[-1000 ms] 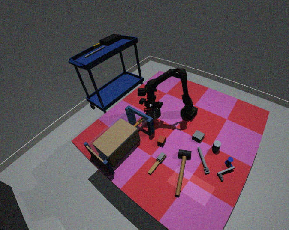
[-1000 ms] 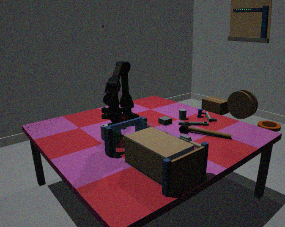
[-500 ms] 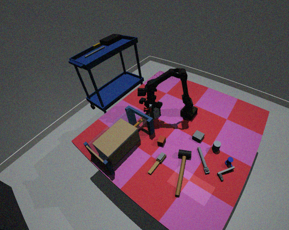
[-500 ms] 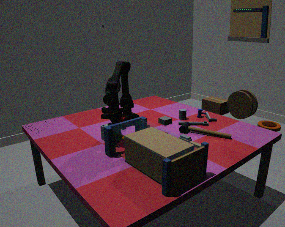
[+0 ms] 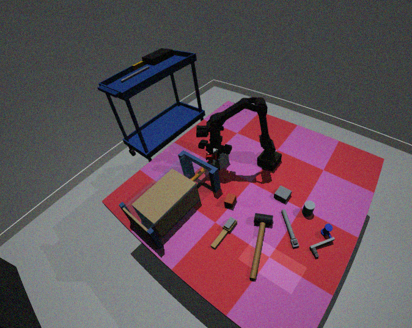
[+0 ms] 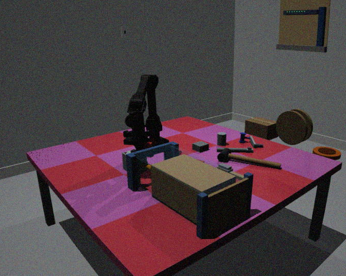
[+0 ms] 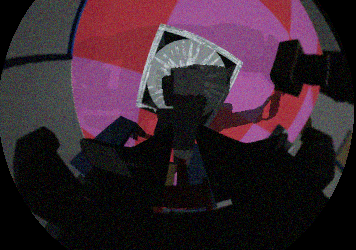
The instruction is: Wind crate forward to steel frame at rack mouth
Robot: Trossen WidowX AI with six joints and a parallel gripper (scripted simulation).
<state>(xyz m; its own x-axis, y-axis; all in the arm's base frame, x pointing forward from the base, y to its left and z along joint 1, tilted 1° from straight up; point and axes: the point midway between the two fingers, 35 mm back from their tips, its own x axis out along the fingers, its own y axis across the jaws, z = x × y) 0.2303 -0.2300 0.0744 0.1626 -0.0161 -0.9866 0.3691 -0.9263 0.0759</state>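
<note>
The tan crate [image 5: 165, 196] [image 6: 188, 174] sits flat in the low guard cubby. Its front stands a little short of the blue-grey steel frame [image 5: 186, 159] [image 6: 170, 148]. An orange strap [image 5: 198, 175] [image 6: 148, 166] runs from the crate through the frame toward the grey winch [image 5: 224, 160] [image 6: 125, 159] [image 7: 163, 50]. My gripper [image 5: 214, 154] [image 6: 139, 143] [image 7: 183, 126] hangs straight over the winch. It is shut on a dark grey piece [image 7: 198, 85] standing on top of the winch, which looks like the winch handle. The fingertips are mostly in shadow.
On the bench's right lie a long hammer [image 5: 259, 247], a small mallet [image 5: 224, 231], a grey bar [image 5: 289, 227], an L-shaped crank [image 5: 321, 244] beside a blue knob [image 5: 326, 229], a cylinder [image 5: 309, 207] and two blocks. A blue cart [image 5: 151, 98] stands beyond the bench.
</note>
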